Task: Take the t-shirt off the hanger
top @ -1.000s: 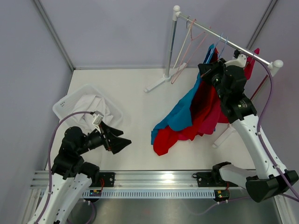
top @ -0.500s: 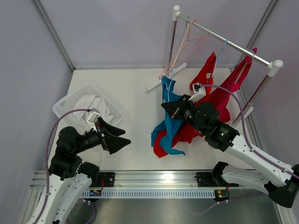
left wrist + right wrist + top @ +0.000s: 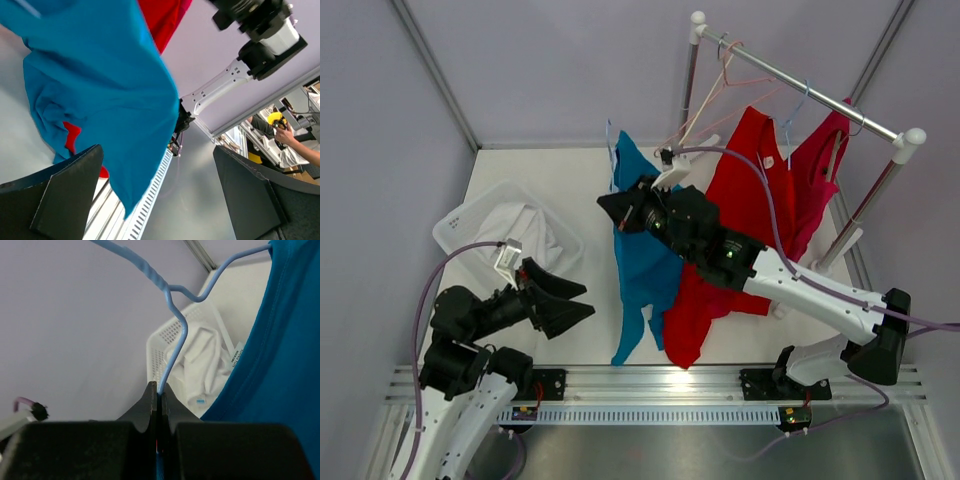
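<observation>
The blue t-shirt [image 3: 645, 250] hangs on a light-blue wire hanger [image 3: 611, 150] above the middle of the table, clear of the rack. My right gripper [image 3: 612, 208] is shut on the hanger's wire; in the right wrist view the pads [image 3: 160, 390] pinch the hanger [image 3: 172, 352] below its twisted neck, with the blue t-shirt [image 3: 280, 365] at the right. My left gripper [image 3: 578, 300] is open and empty, just left of the shirt's lower half. In the left wrist view the blue t-shirt [image 3: 100, 90] hangs ahead of the wide-open gripper [image 3: 160, 200].
A clothes rack [image 3: 800, 85] stands at the back right with two red garments [image 3: 750, 190] and pink hangers [image 3: 720, 90] on it. A white basket [image 3: 460, 225] with white cloth [image 3: 525, 225] sits at the left, also in the right wrist view [image 3: 170, 345].
My right arm has carried the blue t-shirt on its hanger off the rack and leftwards to the table's middle. The left gripper has shifted slightly and stays open.
</observation>
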Robot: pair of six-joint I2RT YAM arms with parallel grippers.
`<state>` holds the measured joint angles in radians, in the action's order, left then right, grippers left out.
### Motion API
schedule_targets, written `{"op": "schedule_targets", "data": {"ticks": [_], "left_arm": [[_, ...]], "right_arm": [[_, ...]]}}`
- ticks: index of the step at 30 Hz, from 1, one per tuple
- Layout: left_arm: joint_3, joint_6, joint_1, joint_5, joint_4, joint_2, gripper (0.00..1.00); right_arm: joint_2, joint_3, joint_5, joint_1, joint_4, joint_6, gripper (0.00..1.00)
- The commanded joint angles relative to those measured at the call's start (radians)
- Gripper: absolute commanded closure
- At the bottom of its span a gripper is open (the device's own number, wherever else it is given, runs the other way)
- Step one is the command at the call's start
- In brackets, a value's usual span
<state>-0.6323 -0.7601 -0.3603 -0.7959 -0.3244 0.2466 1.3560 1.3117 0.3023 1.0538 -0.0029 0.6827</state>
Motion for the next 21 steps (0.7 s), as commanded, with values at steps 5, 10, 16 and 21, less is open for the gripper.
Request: {"op": "schedule_targets", "data": {"ticks": [5,10,16,21], "left_arm": [[-0.009,0.042,-0.026,0.104,0.038,0.111,0.01],[-0.024,0.053,-0.095,0.129,0.058,0.118,0.01],[-0.027,0.059,-0.245,0.228,0.105,0.190,0.03],[-0.029,0.091,-0.359,0.328,0.102,0.244,0.46]], "right_arm": [[0.086,0.221,0.017,0.011,0.126,-0.032,1.00],[0.135,0.274,0.027,0.009,0.107,-0.040,1.00],[0.167,0.282,0.004,0.009,0.087,-0.021,1.00],[0.141,0.262,0.024,0.011,0.093,-0.051,1.00]]}}
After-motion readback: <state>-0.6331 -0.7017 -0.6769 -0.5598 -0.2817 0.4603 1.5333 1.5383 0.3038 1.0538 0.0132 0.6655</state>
